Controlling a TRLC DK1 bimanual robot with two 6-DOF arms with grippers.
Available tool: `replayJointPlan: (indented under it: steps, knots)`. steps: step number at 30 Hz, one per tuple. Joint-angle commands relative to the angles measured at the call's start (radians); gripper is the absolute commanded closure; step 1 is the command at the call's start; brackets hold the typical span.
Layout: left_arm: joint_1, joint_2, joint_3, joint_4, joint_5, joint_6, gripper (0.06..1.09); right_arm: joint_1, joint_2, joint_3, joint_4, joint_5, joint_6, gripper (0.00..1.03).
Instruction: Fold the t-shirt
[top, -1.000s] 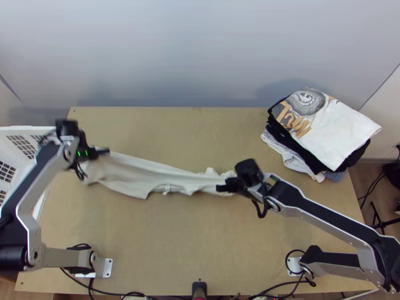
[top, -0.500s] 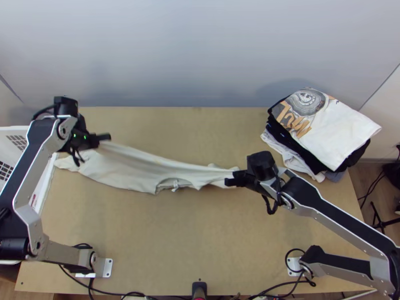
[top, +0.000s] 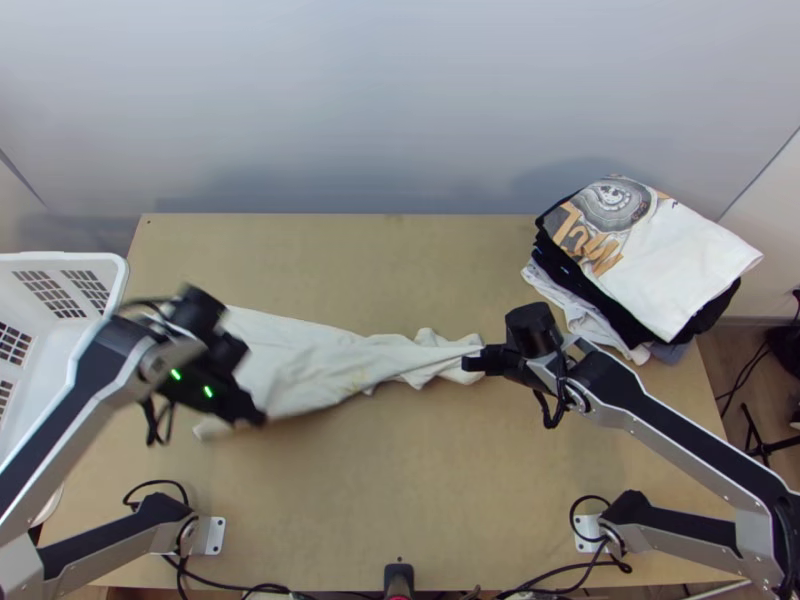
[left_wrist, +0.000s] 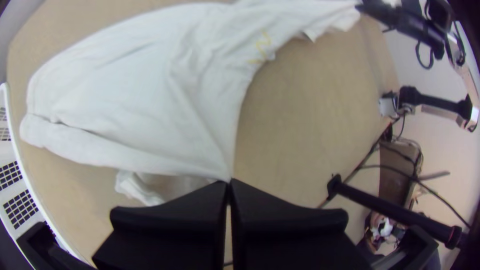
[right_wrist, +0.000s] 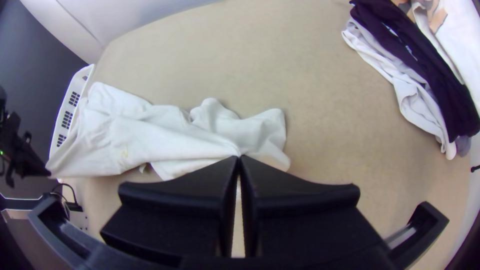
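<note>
The left arm and right arm have silver-grey links overlaid with black, and thin black cables looping by the wrists. Two green lights dot the left wrist.

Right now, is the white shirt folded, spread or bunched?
Partly spread: the shirt lies wide near the left gripper, narrow and bunched near the right gripper.

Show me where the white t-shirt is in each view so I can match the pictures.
Top view: the t-shirt lies bunched across the table, between the left tool and right tool.
Left wrist view: it runs from this arm's own tool, wide near the basket, narrow at the other arm's tool.
Right wrist view: it stretches from this arm's own tool toward the basket.
Shared landmark: the white basket beside the t-shirt's wider end.
</note>
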Motion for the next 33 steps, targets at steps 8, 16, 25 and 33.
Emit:
replayJointPlan:
  steps: [8,16,25,33]
  knots:
    - [-0.234,0.026,-0.192,0.021,0.151,0.038,0.1,-0.047,0.033,-0.043,0.038,-0.006,-0.015,1.0]
    - [0.202,0.22,0.001,0.273,0.239,0.007,0.1,-0.05,0.053,-0.052,0.069,-0.008,-0.014,1.0]
    - [0.481,0.674,0.273,0.534,-0.082,-0.01,0.11,-0.05,0.079,-0.052,0.099,-0.008,-0.014,1.0]
    - [0.61,0.869,0.399,0.571,-0.2,0.087,0.5,-0.048,0.084,-0.041,0.104,-0.008,-0.009,1.0]
